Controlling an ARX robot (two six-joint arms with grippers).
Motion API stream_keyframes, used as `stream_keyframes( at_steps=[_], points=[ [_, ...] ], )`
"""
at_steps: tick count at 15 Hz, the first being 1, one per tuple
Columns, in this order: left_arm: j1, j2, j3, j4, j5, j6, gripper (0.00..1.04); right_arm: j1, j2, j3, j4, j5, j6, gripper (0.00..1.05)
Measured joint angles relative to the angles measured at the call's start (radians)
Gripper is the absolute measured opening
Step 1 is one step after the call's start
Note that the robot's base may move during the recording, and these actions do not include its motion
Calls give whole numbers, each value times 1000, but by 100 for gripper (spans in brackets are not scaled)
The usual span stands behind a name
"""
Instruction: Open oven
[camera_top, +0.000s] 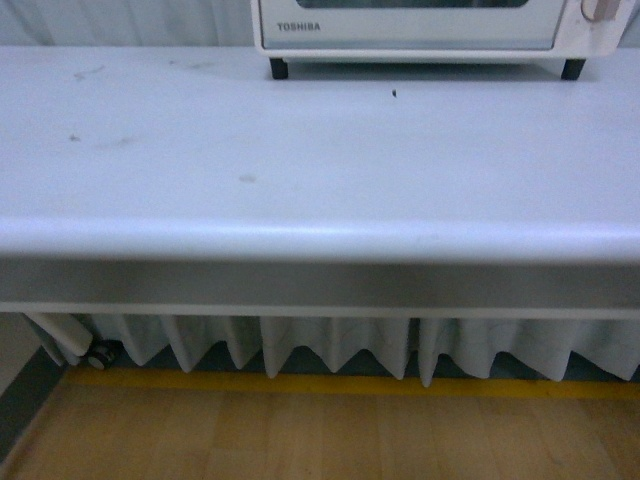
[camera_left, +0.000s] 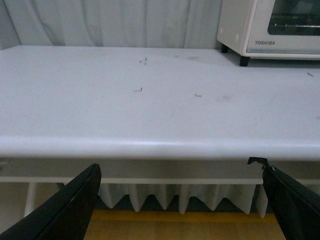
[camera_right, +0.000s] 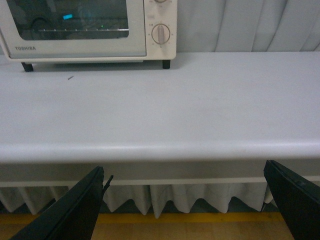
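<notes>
Found left gripper (camera_left: 176, 165) spread wide, black fingers (camera_left: 70, 210) far apart, nothing held. Found right gripper (camera_right: 184, 167) likewise splayed, gripping nothing. Placed both short of the rounded front edge of the tabletop (camera_top: 300, 150), clear of it, in contact with no object.

Logged oven (camera_top: 410, 25) at tabletop's far edge, right of centre, standing on short dark feet (camera_top: 278, 68), well apart from both grippers. Read TOSHIBA on lower part of door (camera_right: 75, 50). Judged door shut, flush with cream body. Saw dark glass window (camera_right: 70, 17), with wire rack (camera_right: 75, 31) faintly visible behind it. Counted two beige knobs (camera_right: 161, 34), one above the other, on panel beside door.

Noted small dark specks (camera_left: 142, 61) and faint smudges on tabletop's left half. Recorded pleated white skirt (camera_top: 330, 350) hanging below front edge, yellow floor line (camera_top: 350, 385) under it, wooden floor (camera_top: 300, 440) nearer. Recorded pale curtain (camera_left: 125, 22) behind far edge.
</notes>
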Motion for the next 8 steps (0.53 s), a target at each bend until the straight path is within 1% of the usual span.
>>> stream_keyframes(
  at_steps=[8],
  points=[
    [0, 0, 0, 0, 1, 1, 98, 0, 0, 0, 0, 0, 0, 98]
  ],
)
